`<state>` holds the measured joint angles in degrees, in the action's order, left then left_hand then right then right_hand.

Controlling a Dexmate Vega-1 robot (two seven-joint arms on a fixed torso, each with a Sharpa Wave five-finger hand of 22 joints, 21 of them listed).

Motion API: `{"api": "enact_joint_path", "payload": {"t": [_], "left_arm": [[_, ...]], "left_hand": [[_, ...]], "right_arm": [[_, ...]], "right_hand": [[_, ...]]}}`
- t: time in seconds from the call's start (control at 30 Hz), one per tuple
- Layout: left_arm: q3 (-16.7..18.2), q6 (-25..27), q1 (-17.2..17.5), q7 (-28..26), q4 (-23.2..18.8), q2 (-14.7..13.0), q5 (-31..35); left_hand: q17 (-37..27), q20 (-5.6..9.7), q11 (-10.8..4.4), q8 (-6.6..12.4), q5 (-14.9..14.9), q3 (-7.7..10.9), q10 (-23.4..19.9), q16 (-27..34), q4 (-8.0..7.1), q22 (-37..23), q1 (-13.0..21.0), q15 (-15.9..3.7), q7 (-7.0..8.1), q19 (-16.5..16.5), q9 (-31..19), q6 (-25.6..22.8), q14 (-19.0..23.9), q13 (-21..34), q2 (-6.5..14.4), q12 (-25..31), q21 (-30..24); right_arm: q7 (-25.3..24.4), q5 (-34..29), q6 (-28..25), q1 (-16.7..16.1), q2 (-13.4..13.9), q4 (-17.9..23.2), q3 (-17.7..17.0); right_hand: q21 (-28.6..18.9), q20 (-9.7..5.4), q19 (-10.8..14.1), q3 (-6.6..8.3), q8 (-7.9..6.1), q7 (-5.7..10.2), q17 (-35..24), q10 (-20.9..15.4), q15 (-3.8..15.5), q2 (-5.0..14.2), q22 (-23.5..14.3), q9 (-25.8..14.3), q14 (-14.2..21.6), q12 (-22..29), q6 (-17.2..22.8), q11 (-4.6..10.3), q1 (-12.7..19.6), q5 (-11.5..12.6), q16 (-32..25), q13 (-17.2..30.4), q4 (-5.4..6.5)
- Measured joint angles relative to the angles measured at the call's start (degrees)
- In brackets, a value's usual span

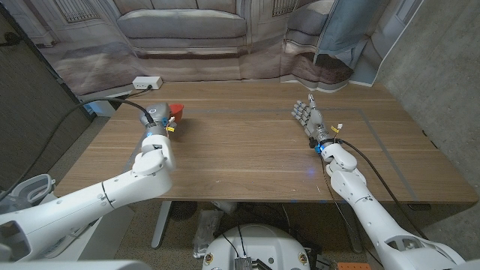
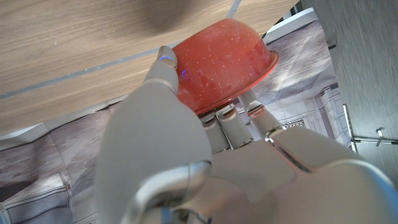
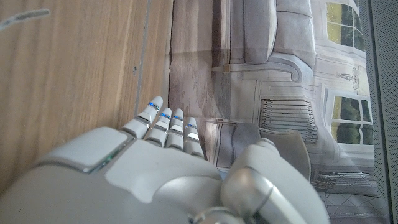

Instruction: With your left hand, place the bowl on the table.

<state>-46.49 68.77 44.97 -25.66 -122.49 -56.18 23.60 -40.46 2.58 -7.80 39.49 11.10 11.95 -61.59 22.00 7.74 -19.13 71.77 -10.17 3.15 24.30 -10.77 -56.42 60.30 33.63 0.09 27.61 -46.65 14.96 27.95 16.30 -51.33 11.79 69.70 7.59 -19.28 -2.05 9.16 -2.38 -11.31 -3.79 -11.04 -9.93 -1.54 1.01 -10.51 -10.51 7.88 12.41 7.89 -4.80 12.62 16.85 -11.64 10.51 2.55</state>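
A red speckled bowl (image 2: 224, 59) is gripped by my left hand (image 2: 186, 124), thumb on one side and the other fingers (image 2: 239, 121) on the rim. In the head view a bit of the bowl (image 1: 177, 111) peeks out red beyond my left hand (image 1: 156, 114) over the table's left part; whether it touches the wood is hidden. My right hand (image 1: 306, 114) is above the right half of the wooden table (image 1: 240, 142), fingers straight and together, holding nothing. The right wrist view looks along the palm side of that hand (image 3: 155, 168) and its extended fingers (image 3: 168, 127).
A white power strip (image 1: 147, 82) with a cable lies at the table's far left corner. A printed backdrop of a sofa hangs behind the table. Cables run along my right arm (image 1: 352, 180). Pale tape lines mark the wood on the right.
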Motion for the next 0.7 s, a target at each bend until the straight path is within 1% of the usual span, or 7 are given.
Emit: {"api": "enact_joint_path", "payload": {"t": [0.2,0.27,0.37,0.7], "left_arm": [[0.1,-1.9,0.5,0.1,-0.4,0.0,1.0],[0.3,-2.3,0.9,0.1,-0.6,-0.1,1.2],[0.8,-3.2,1.5,0.1,-1.0,-0.2,1.7],[2.3,-6.6,3.8,0.1,-2.2,-0.5,3.4]], "left_hand": [[-0.1,0.02,0.0,0.19,0.0,0.0,0.0,-0.1,0.0,0.3,0.0,0.01,0.0,0.0,0.0,0.0,0.0,0.1,0.0,-0.1,0.0],[-0.3,0.2,0.0,0.2,0.0,0.0,0.0,-0.3,0.0,0.3,0.1,0.0,0.0,-0.2,0.0,0.0,0.0,0.3,-0.1,-0.2,-0.3],[-0.4,-0.11,0.0,0.23,0.0,0.0,0.0,-0.4,0.0,0.3,0.1,0.01,-0.01,-0.5,0.0,0.0,0.0,0.3,-0.1,-0.2,-0.4],[-0.9,-0.12,0.0,0.31,0.0,0.0,0.0,-0.7,0.0,0.5,0.1,0.01,-0.02,-0.5,0.0,0.0,0.0,0.5,0.0,-0.2,-1.0]], "right_arm": [[-0.1,0.1,0.1,-0.2,0.1,0.2,-0.1],[-0.1,0.1,0.1,-0.3,0.1,0.3,-0.1],[-0.1,0.2,0.2,-0.3,0.1,0.3,-0.1],[-0.1,0.3,0.2,-0.3,0.2,0.3,0.0]], "right_hand": [[0.0,0.0,0.0,-0.15,0.0,-0.04,0.0,0.0,0.0,0.0,0.0,0.0,0.0,0.0,0.0,0.0,0.0,0.0,0.0,0.0,0.15],[0.2,0.0,0.0,-0.15,0.0,-0.2,0.0,0.0,0.0,0.0,0.0,0.0,0.0,0.0,0.2,0.0,0.0,0.0,0.0,0.0,0.15],[0.2,0.0,0.0,-0.15,0.0,-0.2,0.0,0.0,0.0,0.0,0.0,0.0,0.0,0.0,0.2,0.0,0.0,0.0,0.0,0.0,0.15],[0.2,0.0,0.0,-0.15,0.0,-0.2,0.0,-0.2,0.01,0.1,0.0,0.0,0.0,0.0,0.2,-0.22,0.1,0.0,0.0,0.0,0.15]]}}
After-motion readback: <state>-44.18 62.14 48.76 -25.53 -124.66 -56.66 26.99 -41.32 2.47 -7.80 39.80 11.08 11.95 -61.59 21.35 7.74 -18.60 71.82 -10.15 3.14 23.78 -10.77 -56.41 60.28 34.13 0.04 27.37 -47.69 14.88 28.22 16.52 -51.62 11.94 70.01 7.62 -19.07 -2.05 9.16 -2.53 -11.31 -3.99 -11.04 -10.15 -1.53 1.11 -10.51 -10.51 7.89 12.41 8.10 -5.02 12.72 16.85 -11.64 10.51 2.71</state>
